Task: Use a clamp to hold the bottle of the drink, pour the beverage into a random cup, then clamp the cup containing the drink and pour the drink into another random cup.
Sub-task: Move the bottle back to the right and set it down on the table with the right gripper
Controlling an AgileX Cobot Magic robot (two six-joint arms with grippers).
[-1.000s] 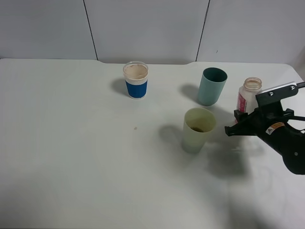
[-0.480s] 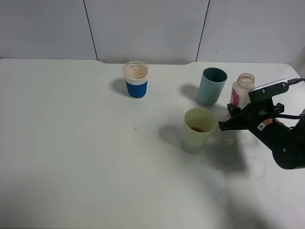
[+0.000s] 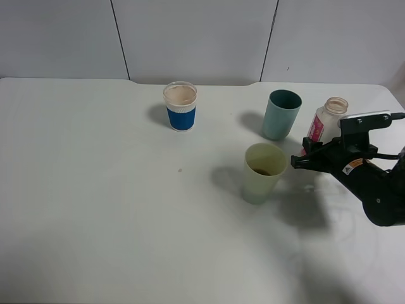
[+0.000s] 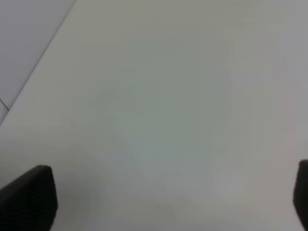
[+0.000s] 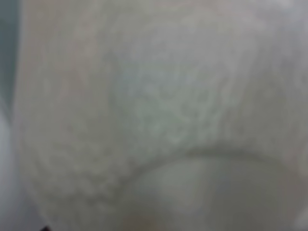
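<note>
1. Bottle [image 3: 327, 121]: your high view shows it tilted, clamped in the right pincer [image 3: 305, 159], beside the teal cup [image 3: 281, 114].
2. Right wrist view: blur only.
3. Only the left wrist view shows the left pincer [image 4: 166, 202]: spread wide, empty.

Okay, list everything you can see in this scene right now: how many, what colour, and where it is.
table: one, white, under everything
wall panels: three, grey, behind the table
paper cup: one, blue sleeve with pale rim, far centre, upright
teal tumbler: one, teal, far right of centre, upright
yellow-green tumbler: one, pale yellow-green, nearer than the teal one, upright, some brown liquid at the bottom
bottle of the drink: one, clear with pink-red label, right side, tilted
left gripper: one, black fingertips wide apart, over bare table, empty
right gripper: one, black, right of the yellow-green tumbler, closed on the bottle
</note>
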